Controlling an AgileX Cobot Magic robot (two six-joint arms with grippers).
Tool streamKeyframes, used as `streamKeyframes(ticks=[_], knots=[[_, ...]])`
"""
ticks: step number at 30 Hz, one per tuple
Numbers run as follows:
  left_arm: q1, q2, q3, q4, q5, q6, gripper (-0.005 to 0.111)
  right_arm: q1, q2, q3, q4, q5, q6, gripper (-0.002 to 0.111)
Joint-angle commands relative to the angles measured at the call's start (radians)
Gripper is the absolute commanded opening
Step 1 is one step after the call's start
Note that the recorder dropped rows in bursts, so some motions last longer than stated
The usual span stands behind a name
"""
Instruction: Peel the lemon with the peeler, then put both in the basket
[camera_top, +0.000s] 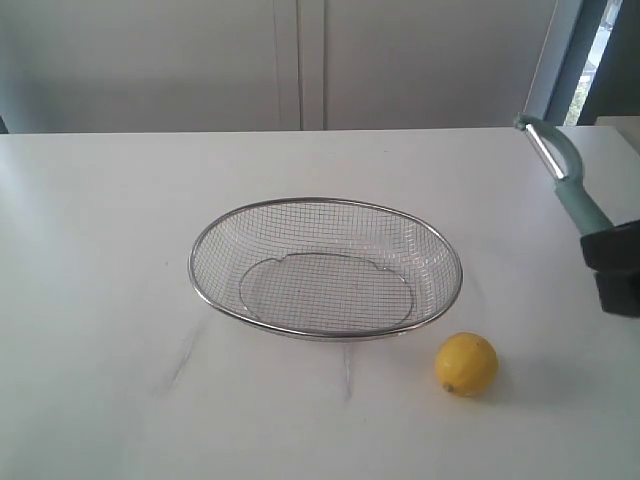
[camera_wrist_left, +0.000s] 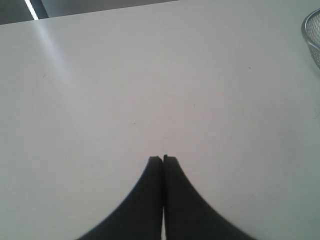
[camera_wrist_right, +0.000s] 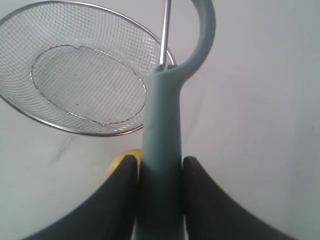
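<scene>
No readable text, labels, brands or numbers in any view. Checked the pale teal-green plastic peeler (camera_wrist_right: 161, 150), silver wire-mesh oval basket (camera_top: 320, 337), small yellow lemon (camera_top: 467, 364) and white worktop (camera_top: 100, 200): all plain, nothing legible.

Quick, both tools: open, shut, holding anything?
Left tool: closed, holding nothing.
Right tool: closed on the peeler handle.

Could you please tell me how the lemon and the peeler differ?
The lemon is round and bright yellow; the peeler is slim and pale teal-green with a metal blade. The lemon rests on the table beside the basket; the peeler is clamped in the right gripper, raised above the table. Neither is in the basket.
</scene>
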Motion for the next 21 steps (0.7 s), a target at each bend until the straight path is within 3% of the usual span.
streamKeyframes(ticks=[1, 9, 21], knots=[[0.0, -0.005, 0.004, 0.001, -0.001, 0.0, 0.0, -0.002, -0.151, 0.075, 0.007, -0.052, 0.005, 0.0], [0.0, -0.005, 0.004, 0.001, -0.001, 0.0, 0.0, -0.002, -0.329, 0.11, 0.005, -0.137, 0.005, 0.0], [0.0, -0.005, 0.004, 0.001, -0.001, 0.0, 0.0, -0.002, -0.363, 0.124, 0.016, -0.148, 0.005, 0.0]])
